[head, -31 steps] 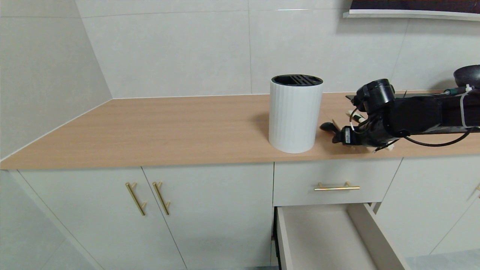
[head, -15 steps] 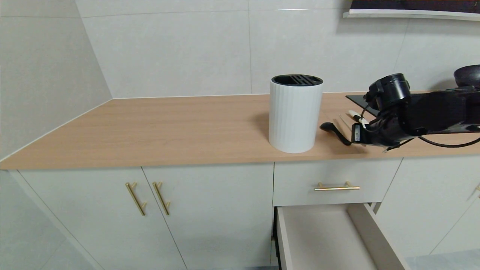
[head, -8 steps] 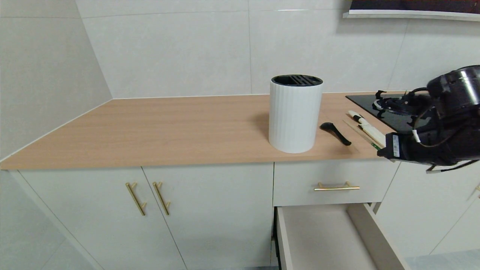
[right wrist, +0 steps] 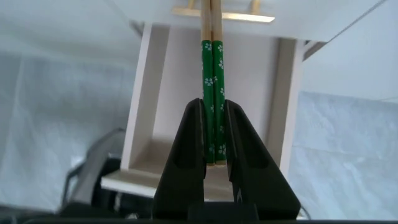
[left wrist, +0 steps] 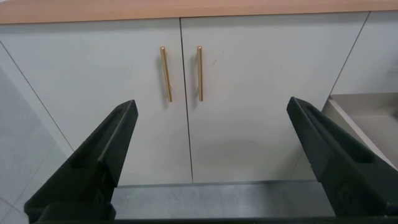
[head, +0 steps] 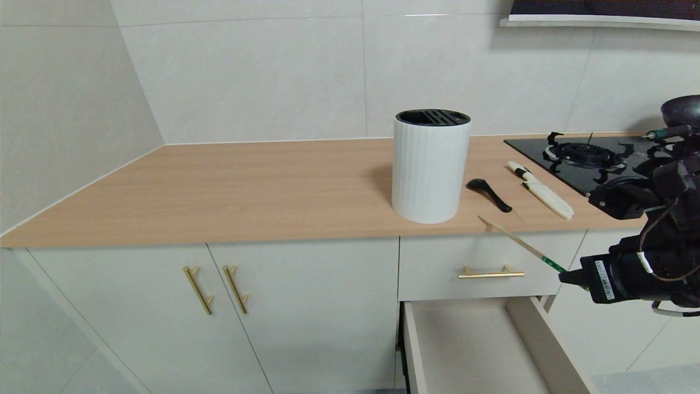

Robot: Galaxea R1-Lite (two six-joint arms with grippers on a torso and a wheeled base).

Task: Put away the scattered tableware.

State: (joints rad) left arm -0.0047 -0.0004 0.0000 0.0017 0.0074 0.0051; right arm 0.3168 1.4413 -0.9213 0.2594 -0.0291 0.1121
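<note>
head view: the right gripper hangs off the front edge of the wooden countertop, in front of the drawer fronts on the robot's right. it is clamped on one end of a pair of chopsticks, which slant up and away from it towards the counter edge. below it the lower drawer stands pulled out. on the countertop a white ribbed utensil holder with a black slotted top stands upright. just beside it, on the right, lies a black spoon, and a little further right a knife with a pale blade – the two are apart, not touching. a black stove sits at the right end of the counter.

left wrist view: the left gripper is low in front of the cabinet doors, its two dark fingers spread wide with nothing between them. two gold handles run upright side by side on the doors.

right wrist view: the fingers are pressed together on the green, flower-printed ends of the chopsticks, which lie side by side and point out over the open drawer – a gold bar handle shows above it.
</note>
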